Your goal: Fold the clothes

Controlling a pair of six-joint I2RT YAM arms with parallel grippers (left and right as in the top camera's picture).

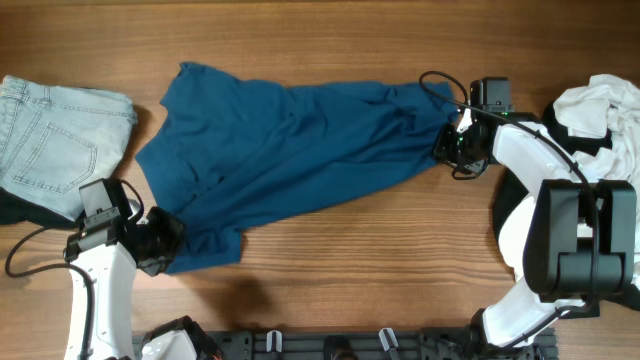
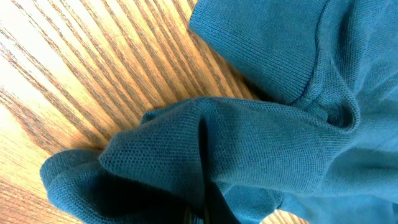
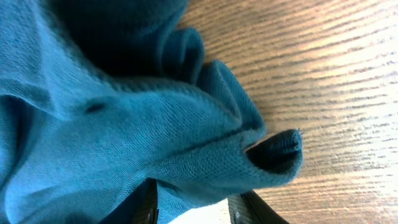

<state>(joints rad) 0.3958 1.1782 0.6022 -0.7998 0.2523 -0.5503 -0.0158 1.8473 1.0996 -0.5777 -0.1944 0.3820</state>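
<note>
Blue shirt (image 1: 290, 150) lies spread and rumpled across the middle of the wood table (image 1: 400, 260), running from the L gripper (image 1: 165, 240) at its lower-left corner to the R gripper (image 1: 448, 140) at its bunched right end. L gripper is clamped on a wad of shirt edge, w/ the cloth gathered into the pinch in the L wrist view; R gripper is closing on shirt fabric, w/ a fold between its fingers (image 3: 255, 208). Jeans (image 1: 50, 140) lie at the table's left edge and a white pile (image 1: 600, 110) at far right, both apart from the shirt.
</note>
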